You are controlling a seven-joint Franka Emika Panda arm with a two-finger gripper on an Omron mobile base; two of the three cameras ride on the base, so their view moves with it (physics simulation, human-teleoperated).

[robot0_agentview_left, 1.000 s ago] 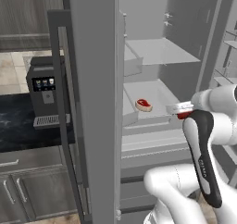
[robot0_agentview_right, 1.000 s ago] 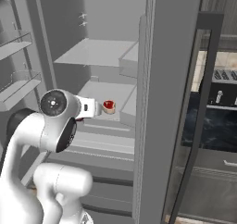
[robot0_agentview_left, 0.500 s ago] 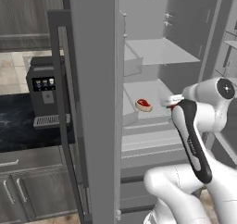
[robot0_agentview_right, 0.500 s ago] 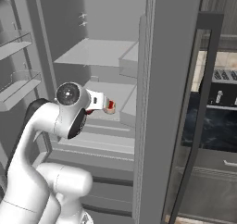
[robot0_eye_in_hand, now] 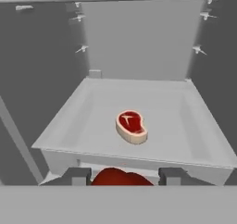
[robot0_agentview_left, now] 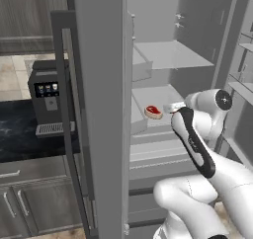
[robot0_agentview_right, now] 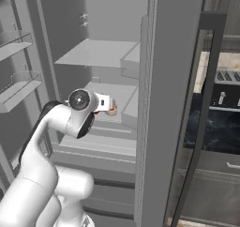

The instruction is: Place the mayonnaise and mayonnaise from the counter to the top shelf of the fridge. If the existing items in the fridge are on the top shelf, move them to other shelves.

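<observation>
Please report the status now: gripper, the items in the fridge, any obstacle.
Gripper closed around round shiny red vegetable, at shelf's front edge. Small raw red steak with white rim lies mid-shelf. Nothing blocking.

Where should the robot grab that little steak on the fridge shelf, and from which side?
Probably across its narrow middle, coming down from above through the open front. The steak lies flat near the middle of its shelf, with bare shelf all round, and it is a thin slab, so fingers likely fit best over its two long edges. The gripper already has a red vegetable between its fingers.

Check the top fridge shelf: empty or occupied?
Empty: the top shelf is bare; the steak lies on the shelf below.
</observation>
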